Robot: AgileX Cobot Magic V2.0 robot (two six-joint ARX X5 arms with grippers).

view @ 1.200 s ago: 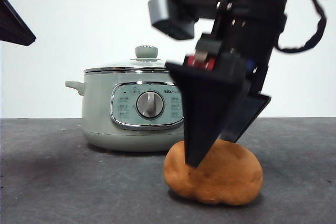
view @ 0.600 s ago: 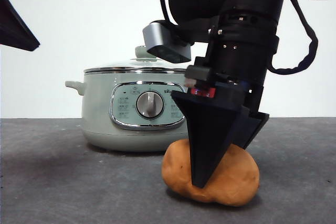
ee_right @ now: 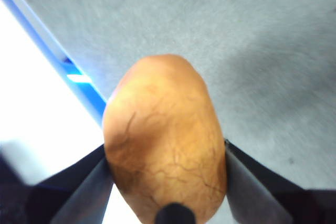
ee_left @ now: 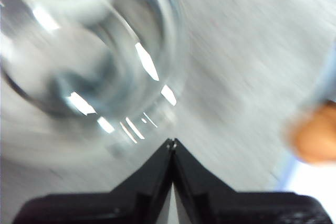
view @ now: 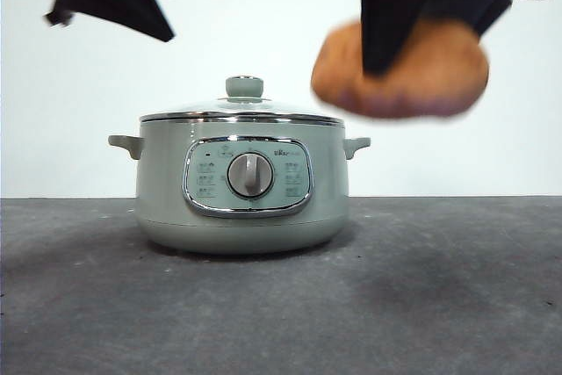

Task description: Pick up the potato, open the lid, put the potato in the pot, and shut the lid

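- The counter is a dark grey, speckled surface running across the whole front view, with a plain white wall behind it.
- The pot stands on the counter left of centre, upright, its chrome-framed panel and grey dial facing the camera and a small handle on each side.
- The lid sits closed on the pot, its chrome rim resting on the pot's top edge and its green knob uppermost; in the left wrist view it shows as a blurred glass dome with bright glints.
- The potato is up in the air, well clear of the counter, to the right of the pot and at about the level of the lid's knob; it looks motion-blurred.
- The right gripper has its jaws clamped on the potato, one on either flank, with grey counter far below.
- In the front view this gripper comes down from the top edge on the right, one dark jaw crossing the front of the potato.
- The left gripper is moving toward the lid, not yet over it, with its jaws together, tips touching and holding nothing; the potato appears as an orange blur at the edge of its view.
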